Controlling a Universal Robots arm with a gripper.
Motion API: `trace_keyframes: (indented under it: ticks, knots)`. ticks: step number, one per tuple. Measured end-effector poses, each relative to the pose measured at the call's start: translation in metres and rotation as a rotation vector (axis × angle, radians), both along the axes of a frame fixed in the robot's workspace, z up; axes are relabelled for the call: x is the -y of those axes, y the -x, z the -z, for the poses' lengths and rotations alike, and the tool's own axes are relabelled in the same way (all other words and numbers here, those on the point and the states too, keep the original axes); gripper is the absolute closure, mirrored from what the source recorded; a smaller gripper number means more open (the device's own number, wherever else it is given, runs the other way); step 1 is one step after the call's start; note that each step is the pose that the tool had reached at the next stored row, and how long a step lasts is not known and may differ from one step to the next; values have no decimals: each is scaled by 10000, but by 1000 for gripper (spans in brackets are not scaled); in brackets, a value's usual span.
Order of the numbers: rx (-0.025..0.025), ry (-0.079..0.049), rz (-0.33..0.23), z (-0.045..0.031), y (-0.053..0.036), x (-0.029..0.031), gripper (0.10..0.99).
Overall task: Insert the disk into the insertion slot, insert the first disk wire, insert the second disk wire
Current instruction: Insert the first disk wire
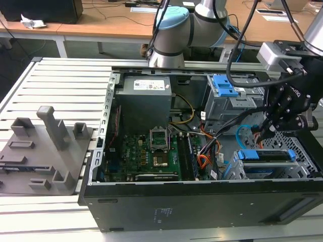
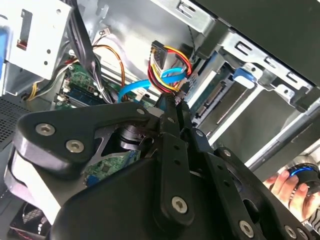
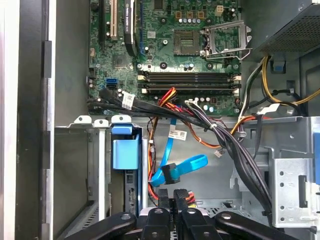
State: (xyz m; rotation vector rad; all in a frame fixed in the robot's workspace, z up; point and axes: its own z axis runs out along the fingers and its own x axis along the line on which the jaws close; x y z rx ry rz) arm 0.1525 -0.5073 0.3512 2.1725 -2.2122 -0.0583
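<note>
The blue-framed disk [image 1: 266, 155] sits seated in the perforated insertion slot [image 1: 234, 171]. The light-blue second disk wire [image 3: 192, 162] loops just beside it, plug apparently free. The red-yellow-black first disk wire [image 2: 170, 75] stands close by, unplugged.

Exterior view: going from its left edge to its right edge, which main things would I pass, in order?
grey fixture plate -> power supply -> blue latch on the taller cage -> the disk

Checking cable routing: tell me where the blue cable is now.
At the exterior view's right, the blue cable loops beside the gripper, between the grey cage and the disk.
</note>
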Motion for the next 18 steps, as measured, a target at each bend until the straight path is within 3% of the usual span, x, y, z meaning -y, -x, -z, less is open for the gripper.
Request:
trace_keyframes:
  ticks: [5, 18]
  knots:
    - [0, 0, 1, 1, 0, 66, 925]
    - [0, -2, 1, 7, 0, 165, 925]
